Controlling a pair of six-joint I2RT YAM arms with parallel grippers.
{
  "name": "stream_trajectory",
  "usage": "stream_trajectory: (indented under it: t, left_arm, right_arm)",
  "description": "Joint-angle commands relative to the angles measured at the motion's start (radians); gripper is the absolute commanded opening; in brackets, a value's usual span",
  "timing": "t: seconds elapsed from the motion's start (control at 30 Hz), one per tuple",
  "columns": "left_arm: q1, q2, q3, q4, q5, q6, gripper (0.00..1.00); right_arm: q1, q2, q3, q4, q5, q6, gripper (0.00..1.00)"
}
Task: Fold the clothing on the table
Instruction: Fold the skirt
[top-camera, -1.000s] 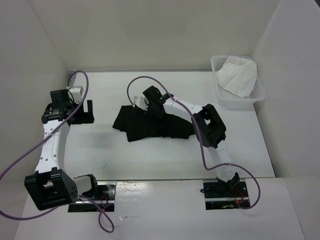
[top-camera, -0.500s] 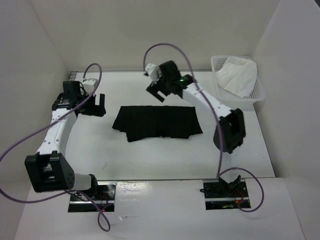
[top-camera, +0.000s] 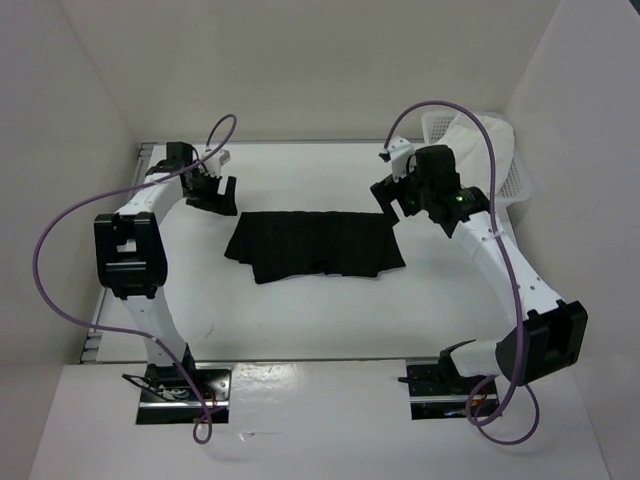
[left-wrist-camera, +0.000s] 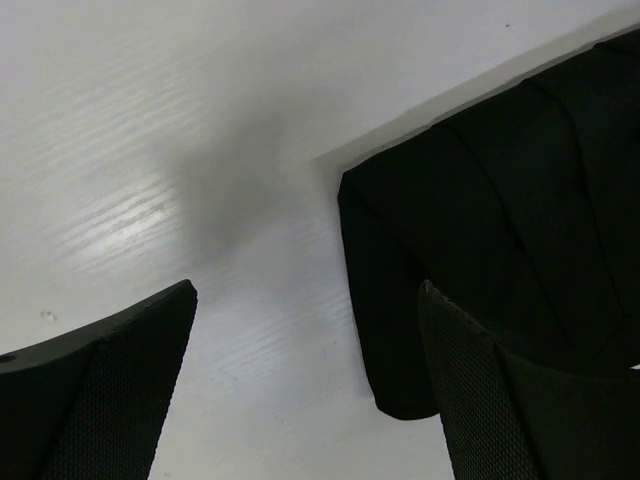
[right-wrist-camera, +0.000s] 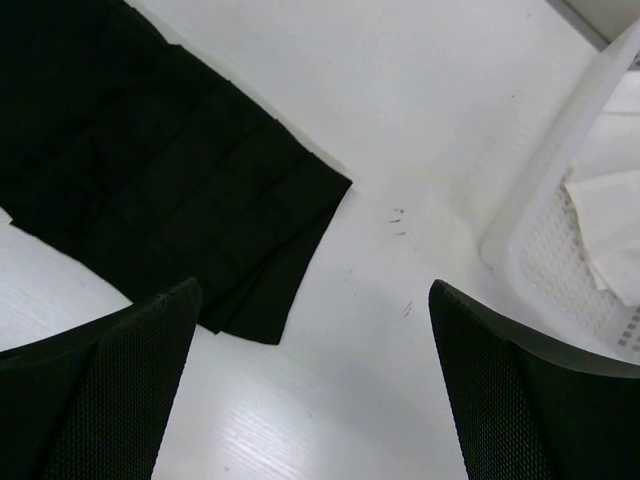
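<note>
right gripper (top-camera: 392, 203) swung to the right end of the skirt (top-camera: 315, 243), left gripper (top-camera: 214, 192) neared its left. both spread wide, empty. skirt flat mid table (top-camera: 300, 320). risk: pinching just the top layer drags the fold apart.

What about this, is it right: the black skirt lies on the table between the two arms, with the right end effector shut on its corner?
No. The right end effector is open, holding nothing: the right wrist view shows it above the table, clear of the black skirt. The rest holds.
</note>
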Motion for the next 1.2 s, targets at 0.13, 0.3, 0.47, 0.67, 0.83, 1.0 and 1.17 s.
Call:
stream_trajectory:
  t: [0.13, 0.3, 0.47, 0.67, 0.83, 1.0, 1.17]
  left_arm:
    - [-0.055, 0.074, 0.097, -0.024, 0.104, 0.119, 0.86]
    - [-0.089, 0.106, 0.097, -0.044, 0.104, 0.158, 0.8]
    - [-0.098, 0.125, 0.086, -0.056, 0.06, 0.192, 0.8]
    - [-0.098, 0.14, 0.101, -0.047, -0.023, 0.192, 0.79]
    - [-0.098, 0.215, 0.176, -0.102, 0.003, 0.202, 0.76]
    - [-0.118, 0.237, 0.201, -0.124, 0.049, 0.236, 0.76]
    - [-0.118, 0.272, 0.219, -0.156, 0.07, 0.268, 0.65]
  right_arm:
    - [-0.003, -0.097, -0.059, 0.002, -0.044, 0.058, 0.99]
    - [-0.003, -0.126, -0.091, 0.012, -0.044, 0.078, 0.99]
    - [-0.003, -0.155, -0.101, 0.012, -0.067, 0.078, 0.99]
    - [-0.013, -0.192, -0.111, 0.012, -0.099, 0.068, 0.99]
    - [-0.013, -0.203, -0.121, 0.012, -0.099, 0.068, 0.99]
    - [-0.013, -0.223, -0.141, 0.012, -0.09, 0.068, 0.99]
    - [-0.013, -0.223, -0.141, 0.021, -0.079, 0.068, 0.99]
